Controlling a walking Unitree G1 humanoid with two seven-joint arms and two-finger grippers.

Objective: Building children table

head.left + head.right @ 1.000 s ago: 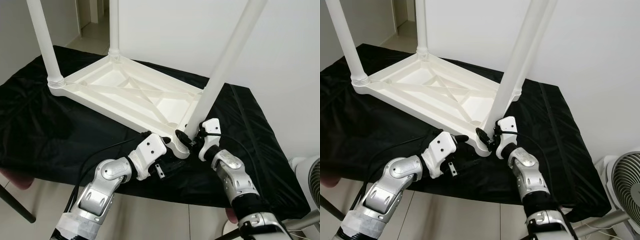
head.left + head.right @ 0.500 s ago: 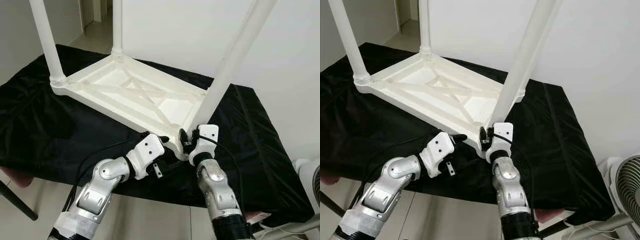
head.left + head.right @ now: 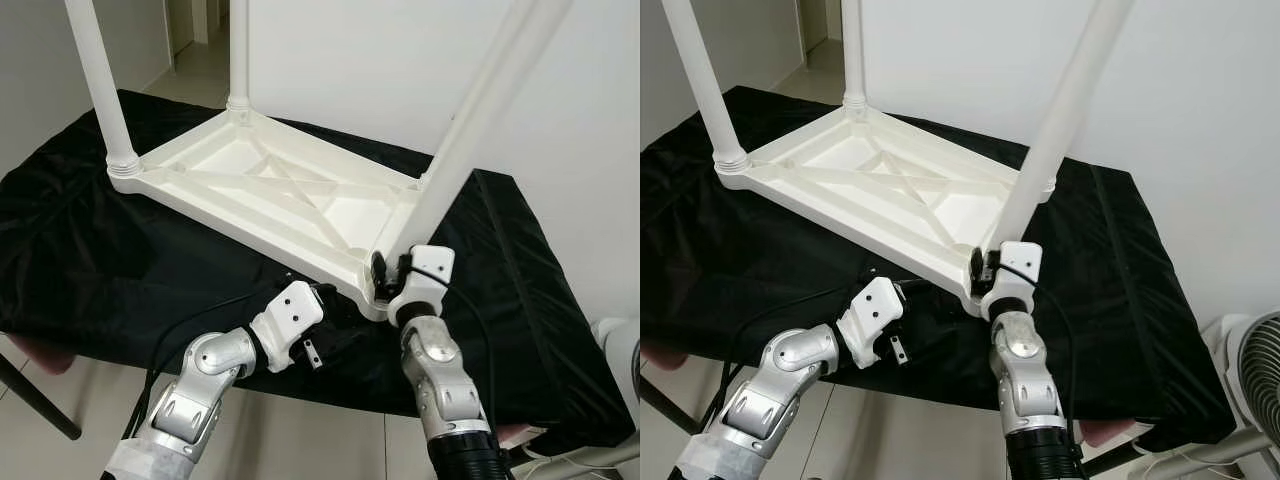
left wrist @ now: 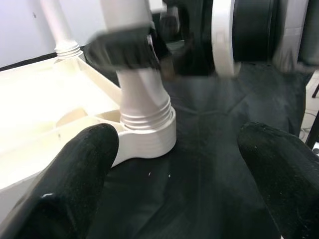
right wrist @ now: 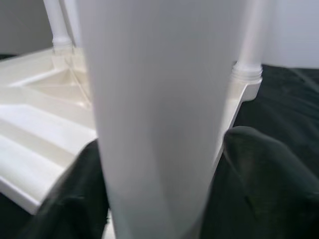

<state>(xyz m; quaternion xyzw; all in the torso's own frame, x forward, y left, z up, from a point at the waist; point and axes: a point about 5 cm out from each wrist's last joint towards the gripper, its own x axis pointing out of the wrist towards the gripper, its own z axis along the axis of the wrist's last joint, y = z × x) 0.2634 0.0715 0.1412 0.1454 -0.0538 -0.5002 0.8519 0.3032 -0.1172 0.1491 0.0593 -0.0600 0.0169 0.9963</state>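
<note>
A white children's table (image 3: 270,195) lies upside down on a black cloth. Three legs stand upright in their corners. The fourth leg (image 3: 470,130) leans to the right from the near corner socket (image 4: 147,134). My right gripper (image 3: 385,272) is shut on that leg just above the socket; in the right wrist view the leg (image 5: 154,109) sits between the black fingers (image 5: 259,169). My left gripper (image 3: 322,298) hovers low over the cloth just left of that corner, open, with its fingers (image 4: 75,164) spread and nothing between them.
The black cloth (image 3: 90,250) covers a worktop whose front edge runs just under my arms. A fan (image 3: 1255,360) stands on the floor at the right. A reddish seat (image 3: 35,355) pokes out at the lower left. A white wall rises behind the table.
My right arm has swung from the right side to below the leg, still gripping its base. My left gripper has drawn back a little from the corner. The camera shifted slightly.
</note>
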